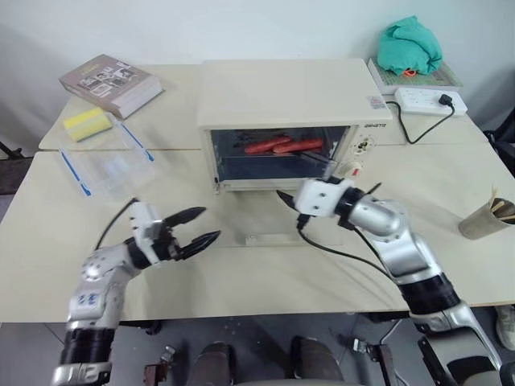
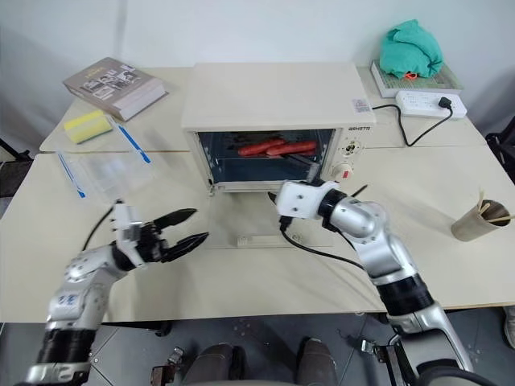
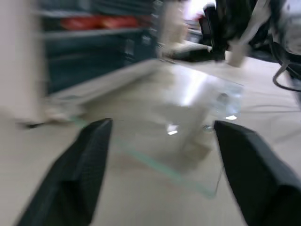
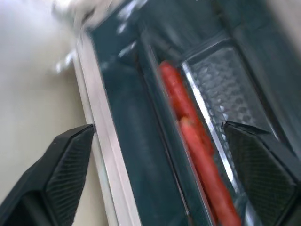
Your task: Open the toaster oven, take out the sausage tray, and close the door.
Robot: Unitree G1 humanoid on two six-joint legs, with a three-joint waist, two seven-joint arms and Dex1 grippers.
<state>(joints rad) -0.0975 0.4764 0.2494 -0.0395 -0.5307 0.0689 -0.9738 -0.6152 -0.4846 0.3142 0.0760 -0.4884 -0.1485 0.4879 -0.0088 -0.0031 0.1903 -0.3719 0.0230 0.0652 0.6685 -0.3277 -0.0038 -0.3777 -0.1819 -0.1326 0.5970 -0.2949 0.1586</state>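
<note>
The oven [image 1: 282, 100] stands at upper centre of the head views, on the table [image 1: 241, 273]. Its cavity is exposed. The door [image 1: 265, 229] is folded down flat onto the table in front of the oven; its glass panel reads as a pale, near-transparent sheet, and in the left wrist view it lies level with reflections on its surface.

The tray [image 4: 225, 89] sits inside the cavity on the upper level, toward the right side of the opening. Red sausages [image 1: 283, 145] lie lengthwise on it. The right wrist view shows the tray's embossed silvery bottom beside two sausages placed end to end.

Left gripper [image 1: 195, 229]: lower left of the head views, above the table, well apart from the oven, pointing toward frame centre. Jaws spread wide, nothing between them.

Right gripper [image 4: 160, 136]: just in front of the oven opening, at centre of the head views, over the lowered door, pointing into the cavity. The right wrist view shows both fingers far apart with the tray and sausages framed between them, not touching either. Jaws wide, empty.

Other items: book [image 1: 110, 84] and yellow sponge [image 1: 87, 124] at upper left; clear box [image 1: 109, 165] with blue clips below them; green cloth [image 1: 410, 46] and power strip [image 1: 430, 100] at upper right; cup [image 1: 485, 217] at right edge.
</note>
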